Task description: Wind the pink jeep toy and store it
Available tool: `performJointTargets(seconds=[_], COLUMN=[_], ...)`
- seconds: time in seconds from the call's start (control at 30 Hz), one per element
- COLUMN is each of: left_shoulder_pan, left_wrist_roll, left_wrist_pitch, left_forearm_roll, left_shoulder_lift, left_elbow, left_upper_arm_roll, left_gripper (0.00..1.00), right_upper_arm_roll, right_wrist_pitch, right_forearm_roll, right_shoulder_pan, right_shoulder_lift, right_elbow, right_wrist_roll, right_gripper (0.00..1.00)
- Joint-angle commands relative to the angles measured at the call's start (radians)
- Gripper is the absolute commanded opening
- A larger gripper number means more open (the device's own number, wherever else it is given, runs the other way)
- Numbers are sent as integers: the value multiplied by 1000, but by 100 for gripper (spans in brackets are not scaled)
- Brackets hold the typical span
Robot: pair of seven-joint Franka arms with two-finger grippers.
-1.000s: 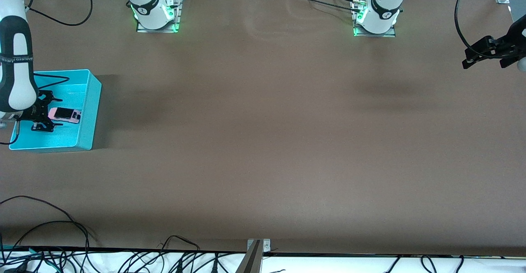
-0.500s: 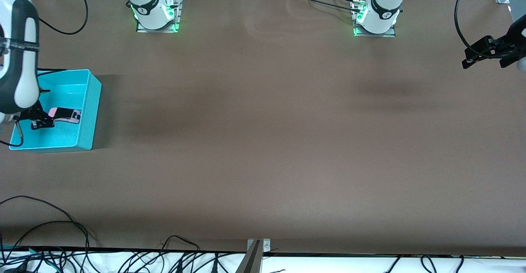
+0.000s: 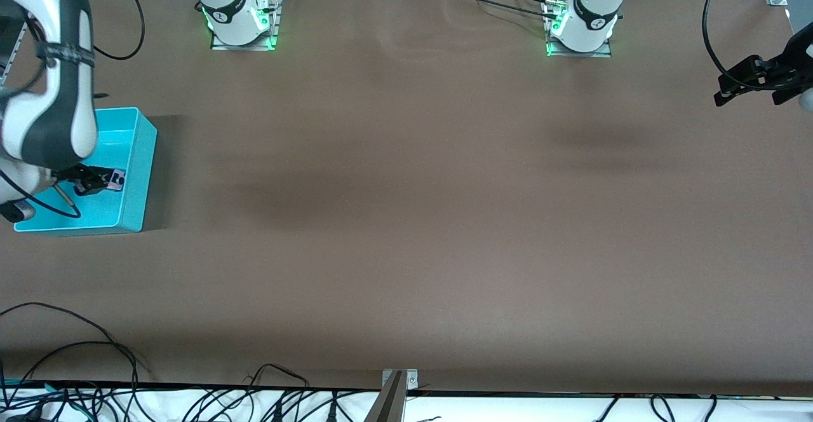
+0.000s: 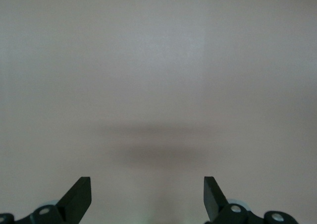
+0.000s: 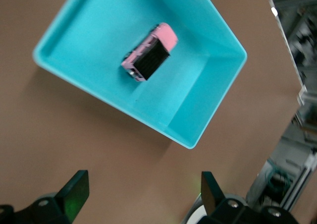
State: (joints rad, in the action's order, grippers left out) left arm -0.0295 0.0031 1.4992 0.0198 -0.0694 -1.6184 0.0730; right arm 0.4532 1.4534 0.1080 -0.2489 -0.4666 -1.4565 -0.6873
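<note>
A: Jeep placement? Pink jeep toy [image 5: 150, 56] is lying inside the turquoise bin [image 5: 208, 110], upper middle of the right wrist frame, wheels down, apart from the walls.

B: Right gripper [image 5: 143, 196]?

A: Fingers spread wide, holding nothing, hovering over the bin at the far left of the front frame [image 3: 89, 180]. Arm is partly covering the jeep there.

B: Left gripper [image 3: 740, 82]?

A: Waiting at the upper right edge of the front frame, over the table [image 3: 406, 218], fingers spread, empty.

B: Risks?

A: Storing is looking done to me. If the spring is wound, the jeep could be rolling into a bin wall. A low sweep by the right arm could be clipping the rim and shoving the bin.
</note>
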Motion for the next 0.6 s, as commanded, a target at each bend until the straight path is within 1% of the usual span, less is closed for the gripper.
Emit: performJointTargets(seconds=[0.0, 0.07, 0.1, 0.23, 0.33, 0.4, 0.5, 0.57], left_shoulder_pan=[-9, -9, -9, -9, -9, -9, -9, -9], left_wrist_roll=[17, 17, 17, 17, 17, 17, 17, 17], left_wrist_pitch=[-10, -10, -10, -10, -10, -10, -10, -10], left_forearm_roll=[3, 3, 3, 3, 3, 3, 3, 3], left_shoulder_lift=[-6, -6, -6, -6, -6, -6, -4, -4], left_elbow=[-1, -1, -1, -1, 0, -1, -1, -1], left_upper_arm_roll=[8, 8, 8, 8, 8, 8, 8, 8], left_gripper=[100, 100, 100, 100, 100, 100, 100, 100], right_upper_arm_roll=[-175, -249, -275, -349, -441, -462, -467, -472], right_wrist_pitch=[-16, -4, 5, 57, 158, 223, 310, 337], right_forearm_roll=[13, 16, 18, 18, 24, 32, 32, 26], right_shoulder_pan=[138, 186, 204, 227, 272, 281, 281, 281], right_shoulder_lift=[123, 137, 141, 170, 216, 261, 334, 380], right_elbow=[1, 1, 1, -18, -93, -154, -240, -286], right_wrist_roll=[190, 221, 233, 247, 270, 276, 290, 316], right_gripper=[100, 100, 100, 100, 100, 100, 100, 100])
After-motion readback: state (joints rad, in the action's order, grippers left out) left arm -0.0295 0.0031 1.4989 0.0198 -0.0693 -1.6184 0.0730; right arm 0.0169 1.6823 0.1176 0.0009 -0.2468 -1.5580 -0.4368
